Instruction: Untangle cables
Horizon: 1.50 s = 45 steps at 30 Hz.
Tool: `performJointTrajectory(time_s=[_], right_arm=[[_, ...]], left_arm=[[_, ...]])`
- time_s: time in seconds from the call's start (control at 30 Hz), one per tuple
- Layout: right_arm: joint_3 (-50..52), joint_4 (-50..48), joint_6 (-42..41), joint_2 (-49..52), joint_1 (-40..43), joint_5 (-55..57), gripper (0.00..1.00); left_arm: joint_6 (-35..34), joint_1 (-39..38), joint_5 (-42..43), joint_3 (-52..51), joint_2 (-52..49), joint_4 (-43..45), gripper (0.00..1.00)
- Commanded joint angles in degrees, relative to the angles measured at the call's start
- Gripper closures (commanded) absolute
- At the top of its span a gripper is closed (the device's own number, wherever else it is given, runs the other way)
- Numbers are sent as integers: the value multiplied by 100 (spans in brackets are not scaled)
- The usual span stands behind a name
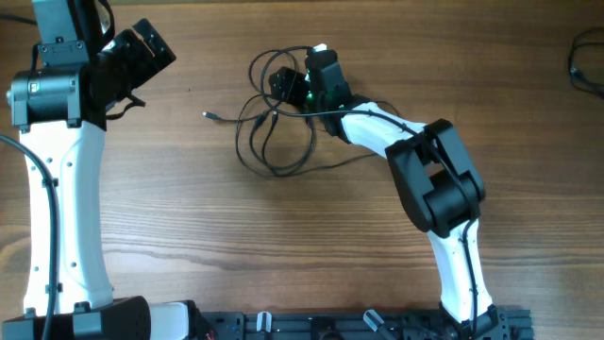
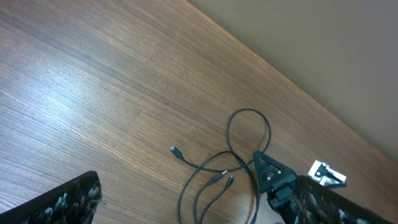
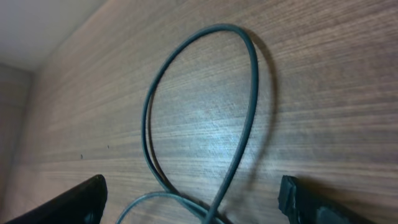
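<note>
Roughly at the far middle of the wooden table (image 1: 189,236), the cables (image 1: 274,142) are spread as a loose tangle of thin black loops that cross one another several times. One plug tip (image 1: 206,114) is pointed out to the left of the tangle, clear of the loops, and it is seen again from the left wrist (image 2: 174,150). A single strand is trailed off to the right, toward the white link of the right arm (image 1: 377,127).

The right gripper (image 1: 283,81) is set low over the far edge of the tangle. Its fingers (image 3: 62,202) are spread wide, one at each lower corner of its own view. A rounded loop of the cables (image 3: 205,106) is laid flat on the table between and ahead of them, and nothing is clamped. From the left wrist the same gripper (image 2: 270,175) is seen right at the crossing of the loops (image 2: 217,174).

The left gripper (image 1: 142,52) is held at the far left, well apart from the tangle. Its fingers (image 2: 62,199) are parted wide and nothing is held between them.

Another dark cable (image 1: 587,61) is seen at the far right edge of the table, well apart from the tangle. Along the near edge a black rail (image 1: 311,326) is mounted, and both arms are based on it.
</note>
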<state>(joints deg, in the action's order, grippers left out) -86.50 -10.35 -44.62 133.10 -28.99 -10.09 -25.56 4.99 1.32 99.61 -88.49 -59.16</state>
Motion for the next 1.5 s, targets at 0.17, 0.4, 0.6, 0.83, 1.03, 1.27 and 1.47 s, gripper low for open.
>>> performJointTrajectory(time_s=[0.17,0.4,0.6,0.83,1.03,1.27,1.47], right_arm=[[-20,-411,-382,1106,-61,-153,21],[-31,-393,-26,1084,-48,-291,96],[-79,855,1233,-549,166,-20,96],[-1012,4155,3425,-3652,192,699,96],[-1379,5176,3565,-5119,203,1224,96],[-1379,5635,3541,-5436,203,1224,96],[-1379,5757,3392,-5436,203,1222,96]], left_arm=[[140,37,-35,63,42,-68,0],[269,37,-35,63,42,-74,0],[269,37,-35,57,13,-70,0],[339,35,1287,52,-433,-68,0],[1176,-308,2015,46,-1211,61,0],[3744,-1257,2732,46,-2109,651,0],[6581,-1945,3029,46,-2474,133,0]])
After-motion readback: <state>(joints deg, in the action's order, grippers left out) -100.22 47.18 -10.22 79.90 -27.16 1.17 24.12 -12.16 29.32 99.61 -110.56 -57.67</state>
